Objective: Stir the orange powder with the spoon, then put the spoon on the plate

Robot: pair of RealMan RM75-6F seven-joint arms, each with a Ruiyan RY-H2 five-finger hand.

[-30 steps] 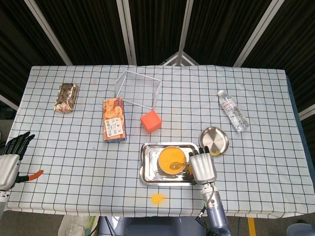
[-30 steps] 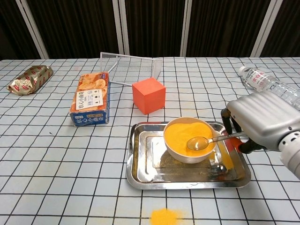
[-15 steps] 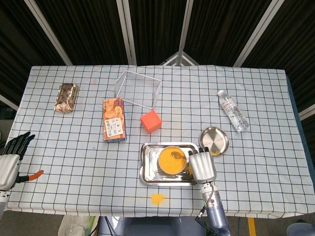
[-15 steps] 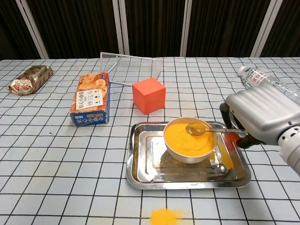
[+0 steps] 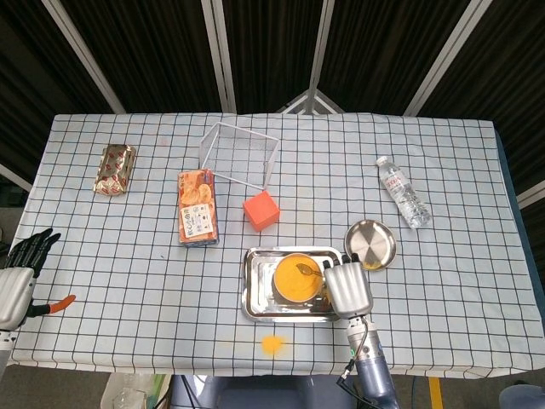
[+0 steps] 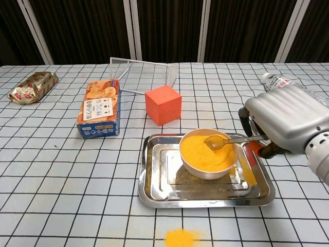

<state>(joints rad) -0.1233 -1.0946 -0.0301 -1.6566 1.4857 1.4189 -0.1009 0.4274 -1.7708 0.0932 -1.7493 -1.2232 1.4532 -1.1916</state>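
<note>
Head view: the right hand [image 5: 347, 289] sits at the right edge of the tray [image 5: 255, 308], fingers closed on the handle of the spoon [image 5: 305, 270], whose scoop lies over the bowl [image 5: 295, 279] of orange powder [image 5: 289, 283]. The plate [image 5: 371, 242] is just beyond the hand, near the tray's far right corner, with some orange powder at its near edge. The left hand [image 5: 15, 274] rests at the table's left edge, well apart from everything; it holds nothing, and its fingers and thumb are spread, so it is open. A spill [image 5: 272, 344] of orange lies on the cloth in front of the tray.

Chest view: the right hand [image 6: 288, 121] grips the spoon [image 6: 226, 140] by the handle end; the scoop [image 6: 215, 142] sits at the powder [image 6: 205, 152] surface near the bowl's far rim and seems to carry some powder. Orange streaks the tray [image 6: 154, 190] to the bowl's right, and the spill [image 6: 180, 237] shows at the bottom edge.

Risk, as I judge it: a loaded scoop lifted toward the plate could shed more powder on the tray or cloth. A brisk stir near the rim could flick powder out or nudge the bowl [image 6: 203, 171]. The long lever from a grip at the handle end could let the spoon twist.
</note>
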